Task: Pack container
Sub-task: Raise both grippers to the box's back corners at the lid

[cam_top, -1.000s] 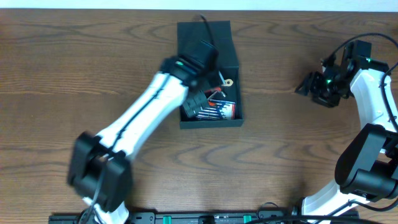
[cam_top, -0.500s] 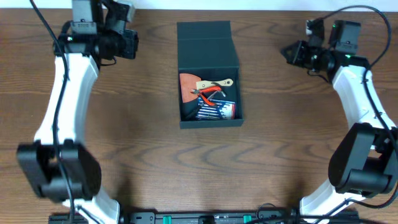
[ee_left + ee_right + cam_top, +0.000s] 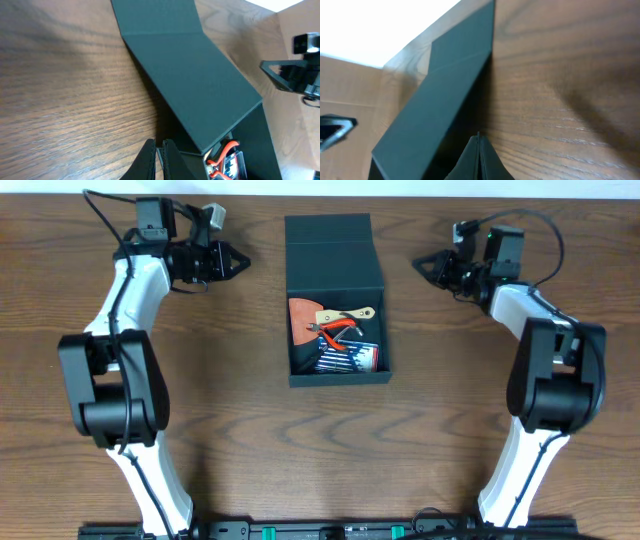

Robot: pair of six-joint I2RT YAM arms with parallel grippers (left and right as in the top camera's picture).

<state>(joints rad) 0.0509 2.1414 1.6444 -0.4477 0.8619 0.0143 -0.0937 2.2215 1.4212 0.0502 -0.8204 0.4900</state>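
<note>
The dark teal container (image 3: 336, 379) stands at the table's far middle, its flap lid (image 3: 333, 252) folded open behind it. Inside lie red-handled pliers (image 3: 340, 329), an orange-brown piece (image 3: 302, 315) and a clear case of bits (image 3: 347, 359). My left gripper (image 3: 238, 258) is shut and empty, left of the lid and pointing at it. The right gripper (image 3: 419, 265) is shut and empty on the lid's right side. In the left wrist view the shut fingertips (image 3: 159, 146) hover by the lid (image 3: 192, 75). The right wrist view shows its tips (image 3: 478, 135) beside the lid (image 3: 427, 117).
Brown wooden table (image 3: 450, 430) all around the container. The table's far edge runs just behind both grippers. The opposite gripper (image 3: 295, 75) shows past the lid in the left wrist view.
The left arm has drawn back from over the container to the far left and shut. The right gripper has shut and moved up and leftward, closer to the lid.
</note>
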